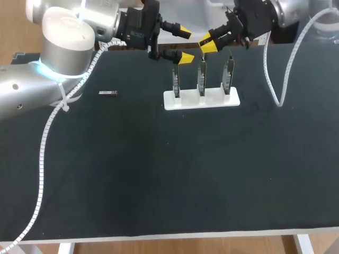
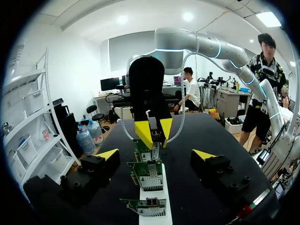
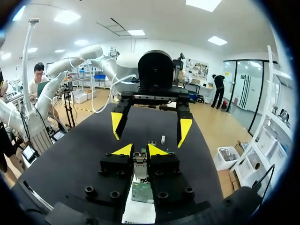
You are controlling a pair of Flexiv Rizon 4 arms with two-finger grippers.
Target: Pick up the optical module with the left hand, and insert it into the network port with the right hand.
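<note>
While the right gripper (image 1: 208, 43) clamps the optical module (image 3: 140, 165) above the middle board (image 1: 202, 79), apparently aligning for insertion, the left gripper (image 1: 184, 44) hangs released just left.

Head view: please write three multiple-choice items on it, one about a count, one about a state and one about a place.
1. How many circuit boards stand in the white stand?
A. two
B. three
C. five
2. The left pincer is:
A. open, gripping nothing
B. shut on a board
C. shut on a cable
3. Where is the loose optical module?
A. on the stand
B. flat on the table, apart from the stand
C. in the left pincer

B: three boards stand upright.
A: its yellow tips are wide apart.
B: it lies alone on the table.
</note>
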